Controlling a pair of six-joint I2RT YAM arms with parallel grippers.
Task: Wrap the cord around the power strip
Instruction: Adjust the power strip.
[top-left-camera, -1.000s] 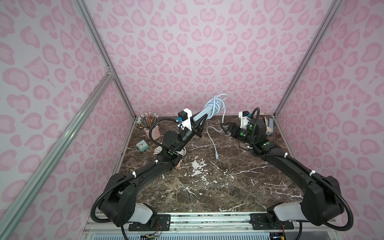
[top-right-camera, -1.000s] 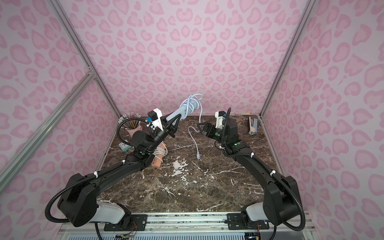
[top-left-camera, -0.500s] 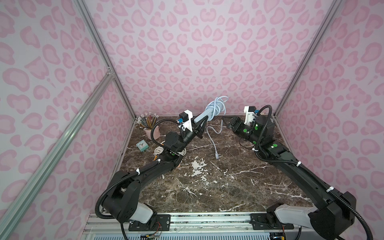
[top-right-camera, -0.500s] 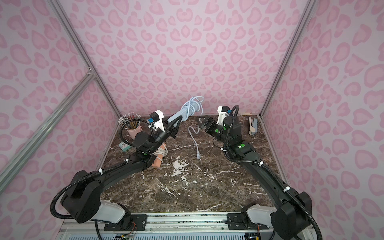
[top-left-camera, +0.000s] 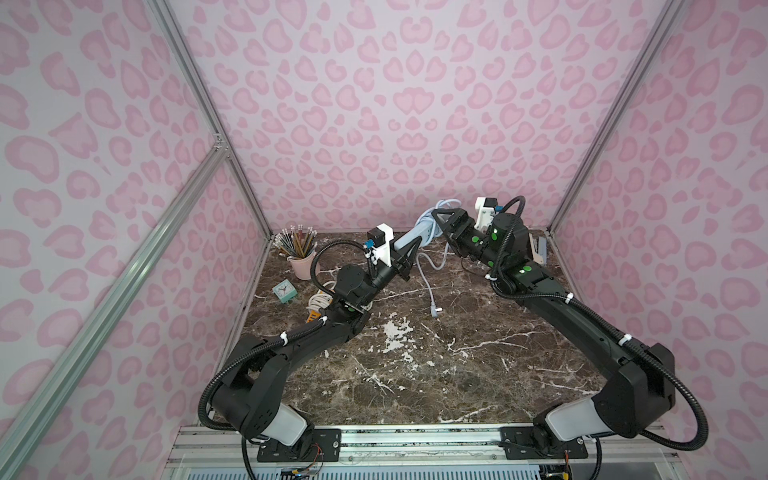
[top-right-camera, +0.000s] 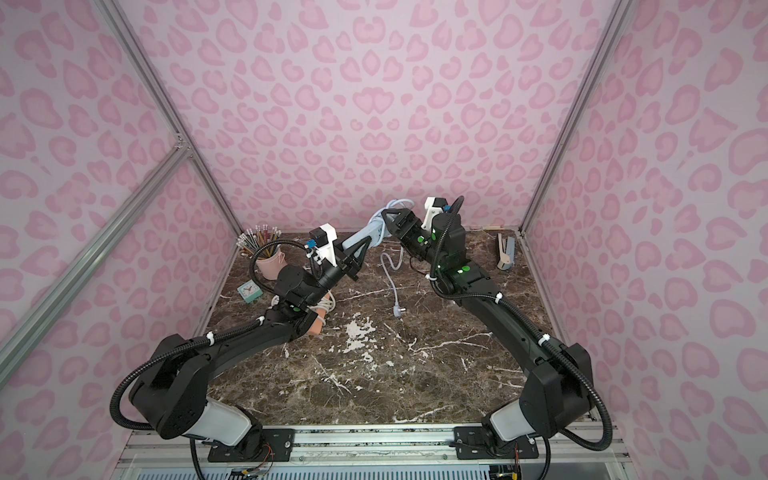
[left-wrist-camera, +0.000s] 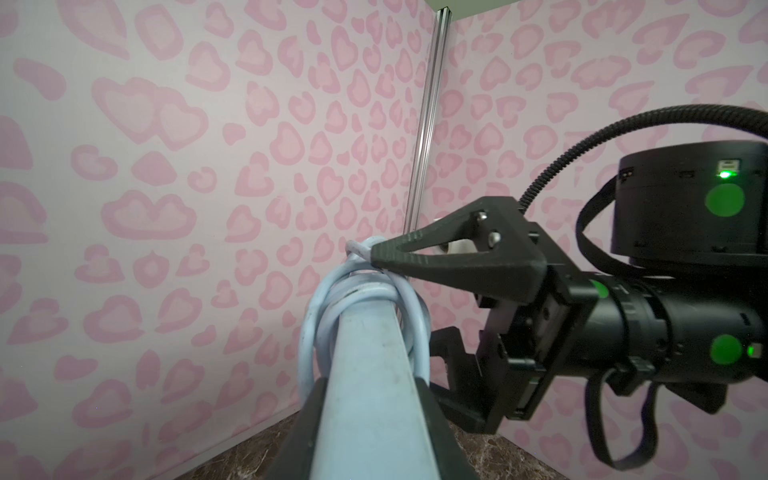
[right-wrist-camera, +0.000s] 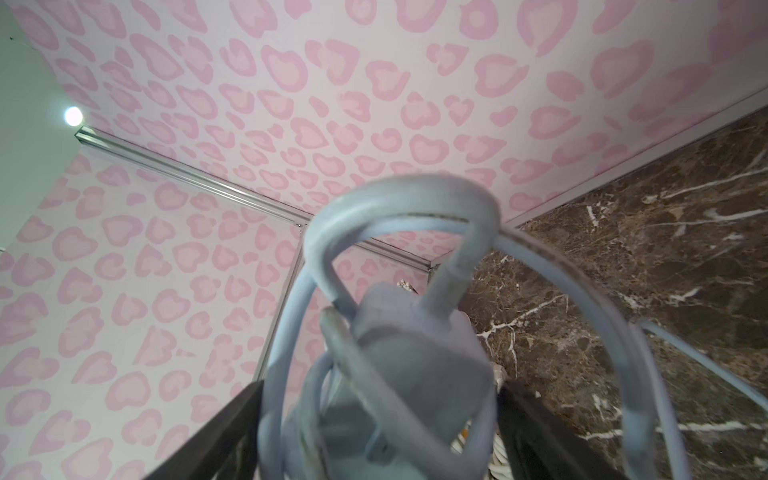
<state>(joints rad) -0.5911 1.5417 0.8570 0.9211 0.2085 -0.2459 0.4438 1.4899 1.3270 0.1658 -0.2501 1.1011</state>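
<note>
The pale blue power strip is held slanting up off the table, and my left gripper is shut on its near end. In the left wrist view the strip runs away from the left gripper. Several loops of the blue cord are wound round its far end. The cord's tail hangs to the table and ends in the plug. My right gripper is open, its jaws on either side of the strip's wrapped far end.
At the back left stand a pink cup of pencils and a small teal clock. A white coiled cord lies under my left arm. A grey stapler lies at the back right corner.
My right arm has risen to the strip's far end, jaws still open. My left gripper has kept the strip raised, almost still.
</note>
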